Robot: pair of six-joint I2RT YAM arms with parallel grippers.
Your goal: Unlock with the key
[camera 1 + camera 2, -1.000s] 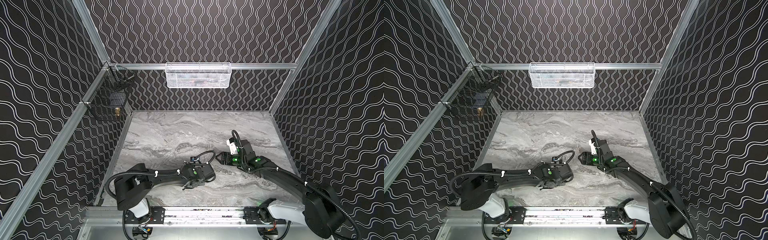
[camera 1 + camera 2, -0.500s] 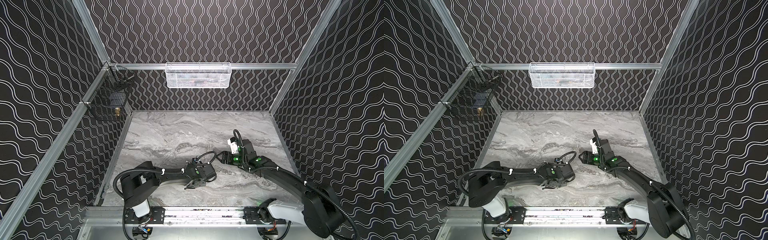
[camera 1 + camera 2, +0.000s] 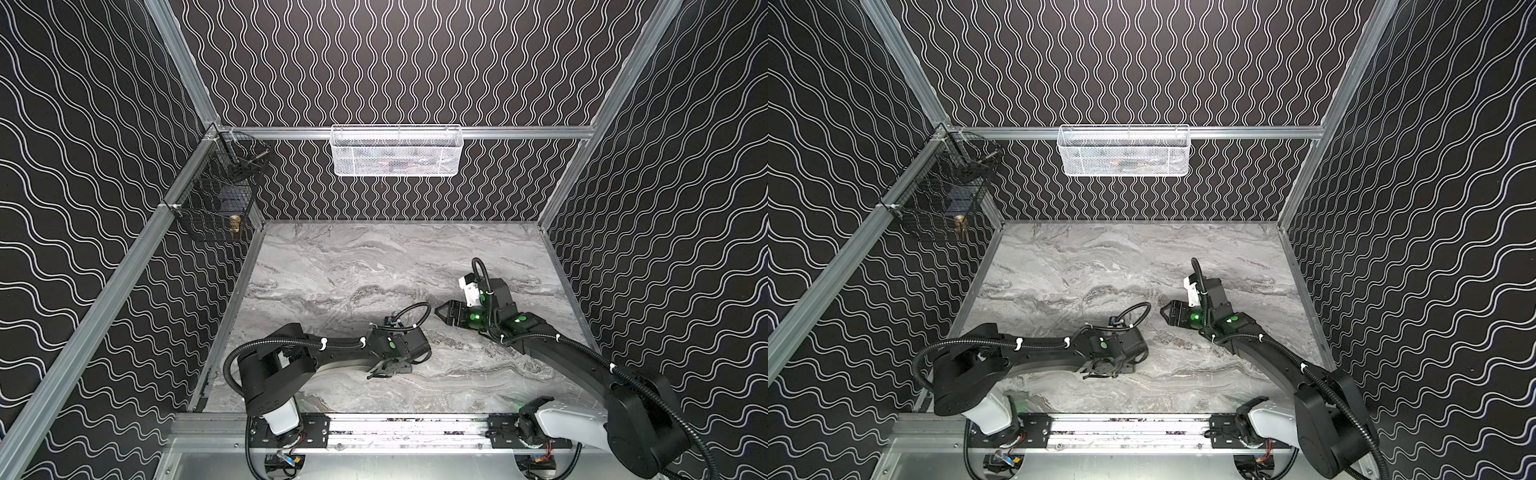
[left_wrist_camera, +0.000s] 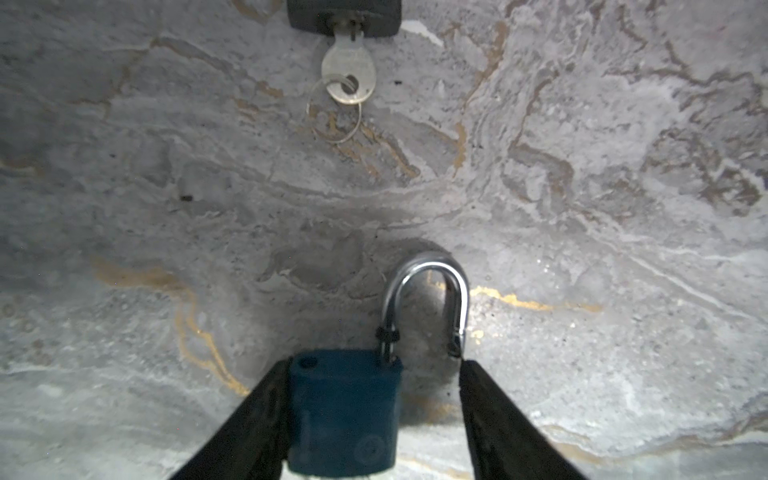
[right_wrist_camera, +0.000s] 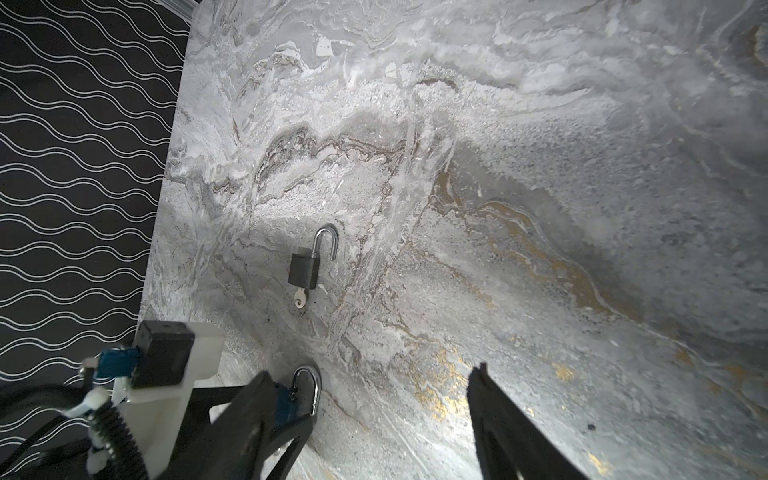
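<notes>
So I'm hovering my left gripper point(image 4: 374, 365) low over the marble table point(image 5: 540, 208), sitting in the lower middle of the frame in both top views, and its jaws are standing fairly wide around the blue padlock point(image 4: 345, 415). One finger point(image 4: 257, 415) is touching the side of the lock's body, while the other finger point(image 4: 498, 415) is standing clear of the body, right by the free end of the shackle point(image 4: 424, 270). So I'm not really squeezing it, the lock is just lying there between the jaws. That shackle is popped out of the body and swung open. Out in front of my left fingertips a black padlock point(image 5: 304, 271) is lying flat on the table, also with its shackle open. The key point(image 4: 349, 77) is sticking in the bottom of it, with a thin key ring point(image 4: 334, 120) trailing from the key's head onto the marble. My right gripper point(image 5: 372, 372) is hanging a bit right of centre in both top views, pointing toward the left one, jaws spread wide and gripping nothing. I can't make out either lock clearly in the top views since my left wrist is covering that spot. Up on the back wall a white wire basket point(image 3: 395, 151) is hanging, and a black one point(image 3: 216, 208) is sitting in the upper left corner.
</notes>
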